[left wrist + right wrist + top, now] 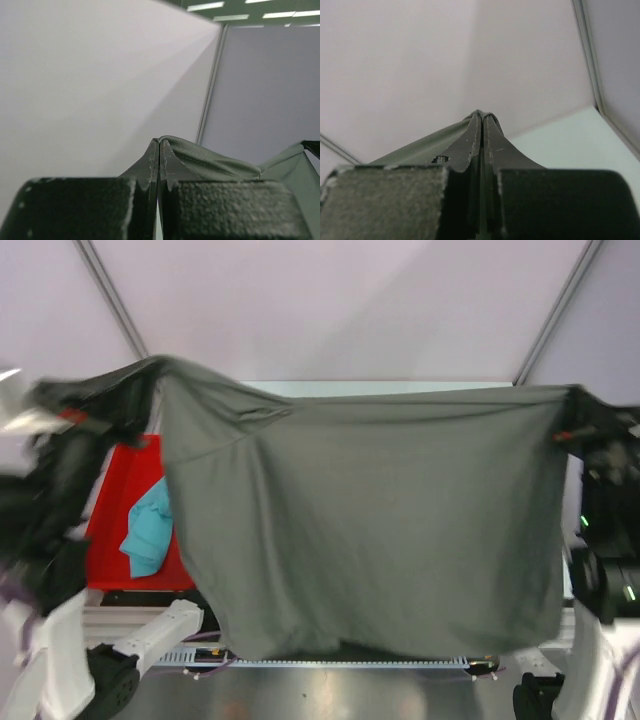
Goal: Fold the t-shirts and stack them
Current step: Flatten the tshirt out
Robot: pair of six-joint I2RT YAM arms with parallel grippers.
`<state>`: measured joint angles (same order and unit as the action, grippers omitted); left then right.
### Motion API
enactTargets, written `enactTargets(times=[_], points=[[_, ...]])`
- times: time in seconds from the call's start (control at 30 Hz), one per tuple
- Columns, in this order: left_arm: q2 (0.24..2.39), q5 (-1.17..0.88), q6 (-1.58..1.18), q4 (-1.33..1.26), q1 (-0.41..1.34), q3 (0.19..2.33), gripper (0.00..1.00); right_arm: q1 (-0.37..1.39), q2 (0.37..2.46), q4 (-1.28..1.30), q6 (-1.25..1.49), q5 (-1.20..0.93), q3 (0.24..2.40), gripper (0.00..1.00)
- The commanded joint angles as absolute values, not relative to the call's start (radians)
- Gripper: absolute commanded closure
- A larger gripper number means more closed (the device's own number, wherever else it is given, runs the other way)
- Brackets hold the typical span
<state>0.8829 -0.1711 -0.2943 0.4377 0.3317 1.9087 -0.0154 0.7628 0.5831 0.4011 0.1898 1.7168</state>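
The dark grey t-shirt (pixel 380 520) hangs spread wide in the air between my two arms, hiding most of the table. My left gripper (pixel 70 412) is shut on its upper left edge; the cloth (pixel 215 160) drapes over the closed fingertips (pixel 150 160) in the left wrist view. My right gripper (pixel 572 418) is shut on the upper right corner; grey cloth (pixel 420 147) runs left from its closed fingertips (pixel 492 142). The teal t-shirt (pixel 150 525) lies crumpled in the red tray.
The red plastic tray (pixel 125 490) sits at the left, partly behind the hanging shirt. Pale partition walls with metal posts (pixel 110 290) stand behind the table. The arm bases (pixel 110 670) are at the near edge.
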Motion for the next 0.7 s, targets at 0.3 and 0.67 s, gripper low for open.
enactTargets(times=[0.3,0.67], points=[[1.489,-0.141,-0.164,0.152,0.330,1.506,1.00,-0.058,1.210,0.131,0.368,0.244,1.120,1.00],[2.109,-0.158,-0.173,0.162,0.327,1.817,1.00,-0.107,1.799,0.054,0.313,0.193,1.379,1.00]])
